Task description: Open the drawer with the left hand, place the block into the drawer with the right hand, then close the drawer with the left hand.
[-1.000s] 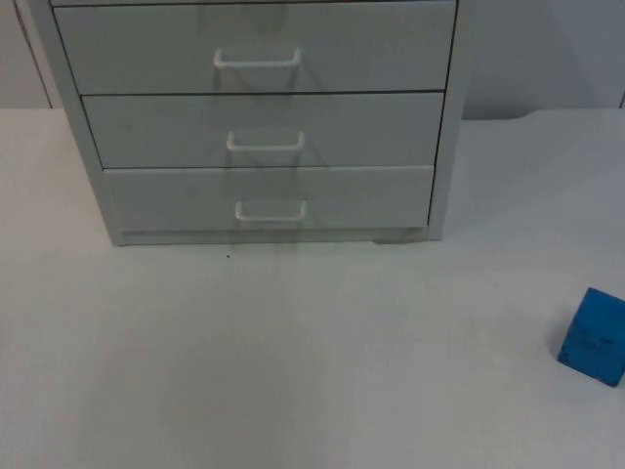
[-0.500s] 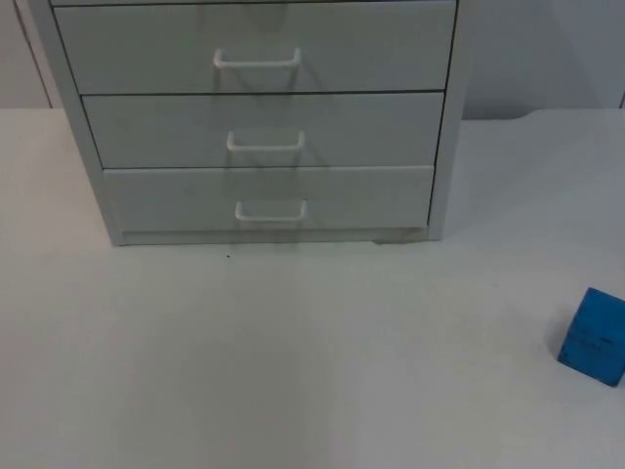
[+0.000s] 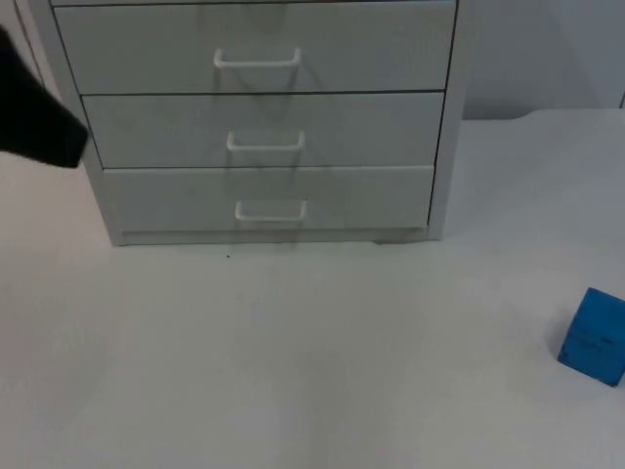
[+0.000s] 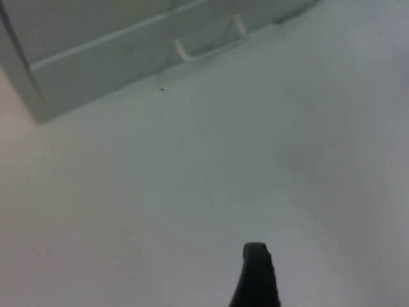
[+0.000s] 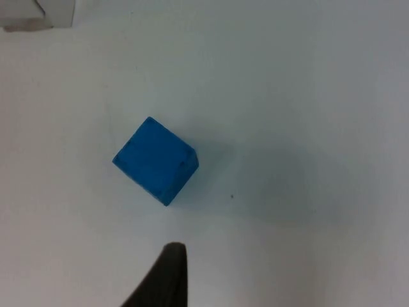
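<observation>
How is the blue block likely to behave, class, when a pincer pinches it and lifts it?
The blue block looks rigid, with flat faces and sharp edges, so it should probably hold its shape. Resting flat on the table, it seems unlikely to roll. Its matte faces suggest little slipping.

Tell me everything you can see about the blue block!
The blue block is a small cube, plain bright blue all over, with sharp edges and a matte look. It sits flat on the white table, turned a bit cornerwise, far to the right of the drawer cabinet. Nothing touches it except the table. It casts a soft shadow beside itself.
</observation>
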Tool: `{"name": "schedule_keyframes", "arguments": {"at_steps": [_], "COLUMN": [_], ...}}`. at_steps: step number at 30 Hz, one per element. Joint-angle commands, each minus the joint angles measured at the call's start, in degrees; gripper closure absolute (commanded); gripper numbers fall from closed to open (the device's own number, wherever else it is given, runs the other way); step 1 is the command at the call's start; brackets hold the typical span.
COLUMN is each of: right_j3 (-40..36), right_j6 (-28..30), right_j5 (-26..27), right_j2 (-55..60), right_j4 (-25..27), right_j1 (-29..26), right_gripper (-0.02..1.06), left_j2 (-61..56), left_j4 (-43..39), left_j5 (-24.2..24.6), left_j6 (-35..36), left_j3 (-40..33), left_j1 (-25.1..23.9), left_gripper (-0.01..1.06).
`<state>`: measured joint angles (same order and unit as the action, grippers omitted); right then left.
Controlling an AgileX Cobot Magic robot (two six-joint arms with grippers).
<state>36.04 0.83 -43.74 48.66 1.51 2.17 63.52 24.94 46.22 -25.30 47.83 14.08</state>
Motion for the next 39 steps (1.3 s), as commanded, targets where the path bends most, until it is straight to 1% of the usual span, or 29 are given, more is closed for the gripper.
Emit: {"name": "schedule_keyframes", "arguments": {"at_steps": [1, 2, 3, 5, 7, 8, 9, 10, 12, 13, 15, 17, 18, 20, 21, 23, 24, 28, 29, 30, 32, 33, 34, 37, 38, 39], "right_j3": [0.44, 0.44, 0.44, 0.44, 0.44, 0.44, 0.44, 0.44, 0.44, 0.44, 0.44, 0.44, 0.44, 0.44, 0.44, 0.44, 0.44, 0.44, 0.44, 0.44, 0.44, 0.44, 0.44, 0.44, 0.44, 0.44], "right_j6": [0.27, 0.27, 0.27, 0.27, 0.27, 0.27, 0.27, 0.27, 0.27, 0.27, 0.27, 0.27, 0.27, 0.27, 0.27, 0.27, 0.27, 0.27, 0.27, 0.27, 0.27, 0.27, 0.27, 0.27, 0.27, 0.27], "right_j5": [0.74, 0.74, 0.74, 0.97, 1.03, 1.03, 1.03, 1.03, 1.03, 1.03, 1.03, 1.03, 1.03, 1.03, 1.03, 1.03, 1.03, 1.03, 1.03, 1.03, 1.17, 1.17, 1.17, 1.54, 1.54, 1.54], "right_j2": [0.14, 0.14, 0.14, 0.14, 0.14, 0.14, 0.14, 0.14, 0.14, 0.14, 0.14, 0.14, 0.14, 0.14, 0.14, 0.14, 0.14, 0.14, 0.14, 0.14, 0.14, 0.14, 0.14, 0.14, 0.14, 0.14], "right_j4": [0.11, 0.11, 0.11, 0.11, 0.11, 0.11, 0.11, 0.11, 0.11, 0.11, 0.11, 0.11, 0.11, 0.11, 0.11, 0.11, 0.11, 0.11, 0.11, 0.11, 0.11, 0.11, 0.11, 0.11, 0.11, 0.11], "right_j1": [-0.24, -0.24, -0.24, -0.24, -0.24, -0.24, -0.24, -0.24, -0.24, -0.24, -0.24, -0.24, -0.24, -0.24, -0.24, -0.24, -0.24, -0.24, -0.24, -0.24, -0.24, -0.24, -0.24, -0.24, -0.24, -0.24], "right_gripper": [0.0, 0.0, 0.0, 0.0, 0.0, 0.0, 0.0, 0.0, 0.0, 0.0, 0.0, 0.0, 0.0, 0.0, 0.0, 0.0, 0.0, 0.0, 0.0, 0.0, 0.0, 0.0, 0.0, 0.0, 0.0, 0.0], "left_j2": [3.74, 5.99, 5.99, 10.14, 14.58, 14.58, 16.34, 19.38, 22.85, 22.85, 26.46, 29.79, 29.79, 33.13, 34.33, 36.91, 36.91, 41.81, 41.81, 43.41, 45.73, 45.73, 46.74, 50.19, 50.19, 51.01], "left_j4": [-2.37, -3.73, -3.73, -6.47, -11.21, -11.21, -13.8, -19.13, -26.91, -26.91, -35.82, -44.66, -44.66, -53.63, -56.29, -61.69, -61.69, -73.64, -73.64, -77.74, -84.6, -84.6, -88.49, -98.99, -98.99, -102.04], "left_j5": [-0.85, -0.94, -0.94, -1.82, -3.36, -3.36, -4.29, -5.84, -6.66, -6.66, -7.24, -8.06, -8.06, -9.12, -9.87, -11.21, -11.21, -15.17, -15.17, -16.96, -18.81, -18.81, -19.57, -20.31, -20.31, -20.43], "left_j6": [-0.32, 0.14, 0.14, 0.27, 0.27, 0.27, 0.72, 1.19, 2.0, 2.0, 3.75, 7.76, 7.76, 13.25, 15.18, 17.46, 17.46, 23.38, 23.38, 26.35, 31.75, 31.75, 33.99, 43.98, 43.98, 46.75], "left_j3": [2.94, 4.11, 4.11, 6.46, 8.06, 8.06, 8.7, 9.22, 9.6, 9.6, 9.6, 9.6, 9.6, 9.6, 9.6, 9.6, 9.6, 9.6, 9.6, 9.6, 9.6, 9.6, 9.6, 9.7, 9.7, 9.7], "left_j1": [5.04, 7.79, 7.79, 13.24, 17.89, 17.89, 20.2, 22.99, 26.62, 26.62, 29.21, 31.05, 31.05, 31.58, 31.58, 31.58, 31.58, 31.58, 31.58, 31.58, 31.19, 31.19, 30.69, 29.04, 29.04, 28.34], "left_gripper": [0.44, 0.44, 0.44, 0.44, 0.44, 0.44, 0.44, 0.44, 0.44, 0.44, 0.44, 0.44, 0.44, 0.44, 0.44, 0.44, 0.44, 0.44, 0.44, 0.44, 0.44, 0.44, 0.44, 0.44, 0.44, 0.44]}}
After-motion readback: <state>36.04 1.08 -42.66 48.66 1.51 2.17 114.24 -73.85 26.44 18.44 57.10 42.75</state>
